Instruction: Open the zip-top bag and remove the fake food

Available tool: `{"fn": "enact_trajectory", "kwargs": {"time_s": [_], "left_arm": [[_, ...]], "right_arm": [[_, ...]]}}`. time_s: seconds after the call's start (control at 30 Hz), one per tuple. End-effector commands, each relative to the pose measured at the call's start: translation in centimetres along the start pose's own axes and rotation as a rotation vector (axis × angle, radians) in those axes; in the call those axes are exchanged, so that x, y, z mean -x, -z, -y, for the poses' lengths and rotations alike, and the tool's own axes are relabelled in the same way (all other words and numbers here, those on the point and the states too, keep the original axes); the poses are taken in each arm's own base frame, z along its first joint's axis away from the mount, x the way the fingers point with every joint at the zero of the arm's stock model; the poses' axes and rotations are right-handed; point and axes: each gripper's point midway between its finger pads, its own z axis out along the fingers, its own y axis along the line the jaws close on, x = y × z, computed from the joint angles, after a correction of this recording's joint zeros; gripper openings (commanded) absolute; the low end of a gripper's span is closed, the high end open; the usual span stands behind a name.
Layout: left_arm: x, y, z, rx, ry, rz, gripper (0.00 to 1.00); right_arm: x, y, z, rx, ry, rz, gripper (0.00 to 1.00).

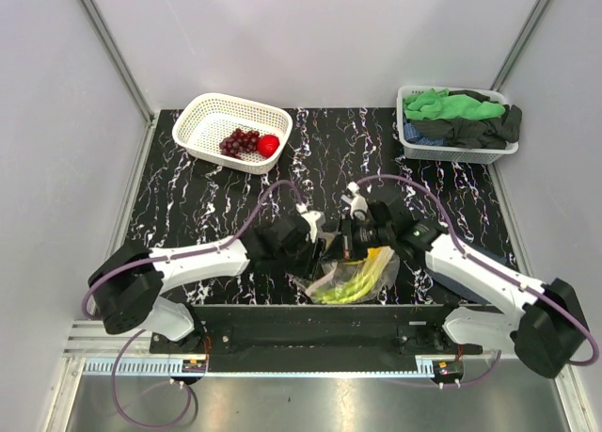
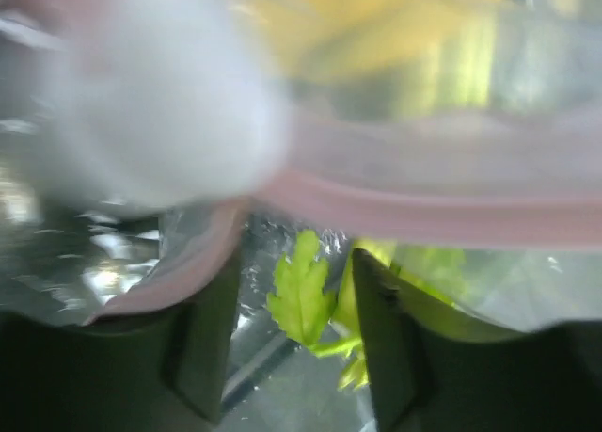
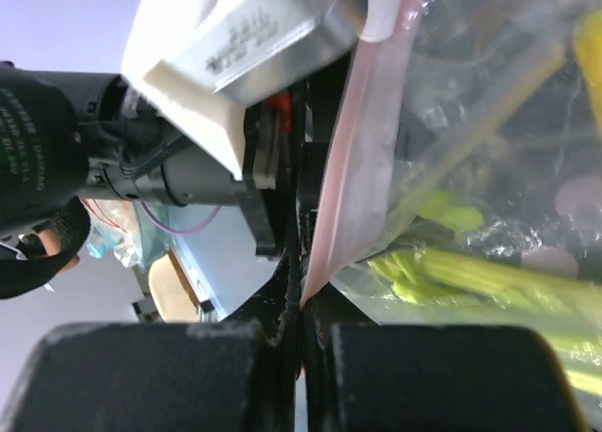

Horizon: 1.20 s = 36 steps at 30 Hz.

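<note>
Low in the middle of the overhead view, your two arms met over the zip-top bag [image 1: 353, 280], which lay on the table [image 1: 188, 206] near its front edge. Pale-green stalks [image 1: 350, 287] and a yellow piece [image 1: 381, 258] were inside it. Purple grapes [image 1: 238, 142] and a red round fruit [image 1: 269, 145] sat in the white basket [image 1: 209, 107] at upper left. In the right wrist view, your right claw [image 3: 303, 305] was pinched tight on the lower end of the pinkish zip strip [image 3: 353, 168]. In the left wrist view, your left claw [image 2: 293, 263] had its fingers a narrow gap apart. The strip [image 2: 451, 216] crossed just above them, with no plastic clearly caught between. The main risk, as I judged it, was that only one side was truly held. Pulling then would have dragged the whole bag across the table instead of parting the mouth. If the right claw had both lips of the strip, which I could not tell, pulling would have kept the seal shut. Thin film could also have slipped free under a sharp tug. The two claws were very close together, so a small misjudged move could have knocked them into each other.
</note>
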Motion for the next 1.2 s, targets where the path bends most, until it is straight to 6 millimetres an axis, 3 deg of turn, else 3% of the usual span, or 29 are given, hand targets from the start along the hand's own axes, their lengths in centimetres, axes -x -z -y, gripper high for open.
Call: {"fn": "enact_trajectory", "kwargs": {"time_s": [0.0, 0.1, 0.27, 0.33, 0.37, 0.47, 0.57, 0.6, 0.63, 0.8, 0.9, 0.97, 1.0, 1.07, 1.13, 1.17], "left_arm": [[4.5, 1.9, -0.5, 0.027, 0.068, 0.168, 0.66], [5.1, 1.8, -1.2, 0.012, 0.123, 0.169, 0.71], [6.4, 1.4, 0.3, -0.075, 0.172, 0.141, 0.71], [6.7, 1.2, 0.6, -0.086, 0.153, 0.134, 0.7], [7.1, 1.3, 0.8, -0.093, 0.145, 0.141, 0.7], [7.4, 1.3, 0.9, -0.113, 0.126, 0.137, 0.7], [7.5, 1.2, 1.0, -0.147, 0.126, 0.138, 0.72], [7.3, 1.2, 0.8, -0.151, 0.133, 0.133, 0.72], [7.3, 1.2, 0.9, -0.168, 0.137, 0.127, 0.72], [7.8, 1.3, 1.0, -0.214, 0.148, 0.132, 0.7], [8.0, 1.5, 1.0, -0.228, 0.154, 0.127, 0.66], [8.1, 1.6, 1.0, -0.244, 0.161, 0.121, 0.61], [8.2, 1.7, 0.9, -0.244, 0.165, 0.122, 0.54], [8.3, 1.9, 0.5, -0.248, 0.186, 0.125, 0.5], [8.4, 1.9, 0.3, -0.26, 0.205, 0.125, 0.49], [8.1, 1.7, 0.0, -0.258, 0.226, 0.114, 0.49]], "right_arm": [[3.7, -0.9, -3.9, 0.091, 0.084, 0.037, 0.0], [4.4, -1.9, -4.6, 0.113, 0.047, 0.015, 0.0], [4.2, -2.9, -3.7, 0.103, 0.003, -0.006, 0.02], [4.0, -2.7, -3.2, 0.09, -0.02, -0.002, 0.17], [4.0, -2.5, -3.1, 0.088, -0.025, 0.0, 0.35], [4.4, -0.8, -2.8, 0.061, -0.041, 0.038, 0.53], [5.9, 2.0, -2.0, 0.026, -0.07, 0.103, 0.66], [6.2, 2.7, -1.8, 0.022, -0.071, 0.112, 0.9], [6.5, 3.6, -1.7, 0.022, -0.071, 0.131, 0.99], [7.7, 7.7, 1.3, -0.131, -0.086, 0.204, 1.0], [8.7, 9.3, 1.4, -0.21, -0.025, 0.226, 1.0], [9.2, 10.3, 3.1, -0.347, -0.043, 0.231, 1.0], [10.0, 11.2, 5.0, -0.432, -0.041, 0.259, 1.0], [10.3, 11.3, 7.7, -0.492, -0.107, 0.245, 0.98], [10.9, 11.3, 10.4, -0.522, -0.189, 0.235, 0.78], [11.0, 11.2, 11.2, -0.536, -0.193, 0.222, 0.58]]}}
